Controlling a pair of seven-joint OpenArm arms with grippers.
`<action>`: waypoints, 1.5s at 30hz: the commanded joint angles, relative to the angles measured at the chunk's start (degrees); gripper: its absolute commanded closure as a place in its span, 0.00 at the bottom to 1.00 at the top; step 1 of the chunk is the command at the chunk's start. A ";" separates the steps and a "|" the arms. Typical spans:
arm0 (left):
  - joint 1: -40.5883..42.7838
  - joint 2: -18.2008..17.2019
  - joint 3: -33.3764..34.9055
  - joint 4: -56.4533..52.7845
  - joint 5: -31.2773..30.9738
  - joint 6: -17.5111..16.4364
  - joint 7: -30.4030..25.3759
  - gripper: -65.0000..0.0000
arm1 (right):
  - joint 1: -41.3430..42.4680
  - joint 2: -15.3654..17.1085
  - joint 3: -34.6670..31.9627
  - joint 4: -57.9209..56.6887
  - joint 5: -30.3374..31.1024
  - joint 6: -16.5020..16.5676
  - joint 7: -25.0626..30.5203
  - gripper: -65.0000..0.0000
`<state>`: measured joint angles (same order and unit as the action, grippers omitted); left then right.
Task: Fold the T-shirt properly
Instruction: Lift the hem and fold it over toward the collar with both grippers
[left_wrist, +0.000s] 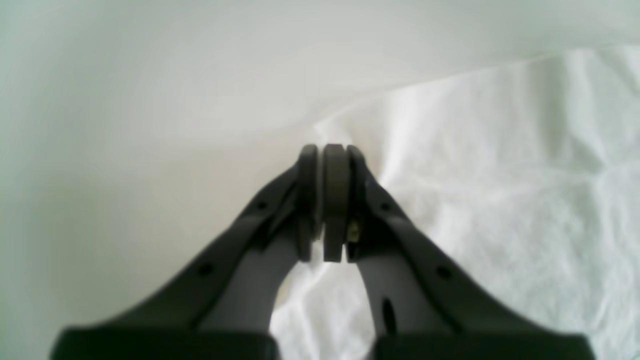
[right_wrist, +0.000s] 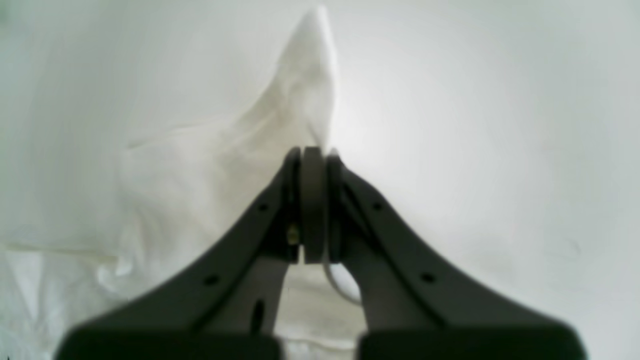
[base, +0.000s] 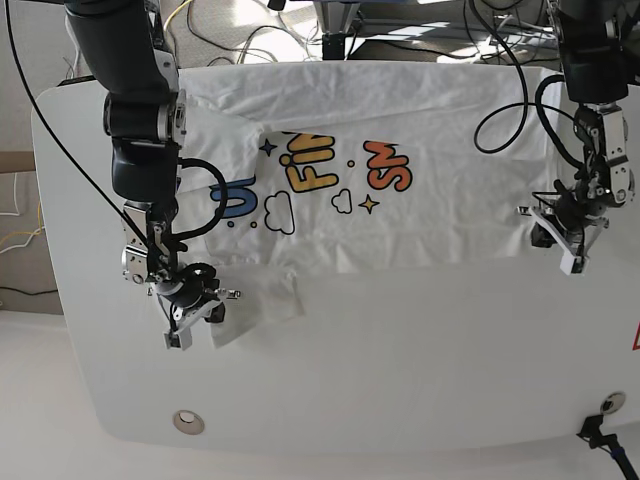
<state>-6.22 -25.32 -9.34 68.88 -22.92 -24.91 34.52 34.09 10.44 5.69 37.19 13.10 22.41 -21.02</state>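
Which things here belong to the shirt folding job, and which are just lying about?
Part of the job:
- T-shirt, spread on the white table
- left gripper, jaws shut at the shirt's edge
- right gripper, jaws shut on a shirt corner

Just lying about:
- cables on the floor behind the table

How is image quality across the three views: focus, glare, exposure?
Left wrist: soft throughout, the T-shirt overexposed, weave barely visible. Right wrist: equally blurred, cloth and table merging into white. Base: sharp, print readable, sunlight glare along the top edge, slight wide-angle bowing of the table.
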 joint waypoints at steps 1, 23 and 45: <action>-0.24 -1.10 -0.37 2.46 -0.69 -0.11 -1.16 1.00 | 1.12 0.68 0.33 6.81 0.66 0.31 -1.45 1.00; 13.30 -4.00 -6.61 20.39 -0.60 -0.19 -1.07 1.00 | -16.55 3.41 0.68 47.34 1.18 0.31 -26.24 1.00; 21.47 -5.58 -14.52 23.82 -0.25 -0.19 -1.07 1.00 | -34.39 6.49 3.84 69.67 1.27 0.31 -38.90 1.00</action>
<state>15.42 -29.61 -23.11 91.20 -22.92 -25.34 34.68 -0.91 15.75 9.28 104.99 13.96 22.72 -60.77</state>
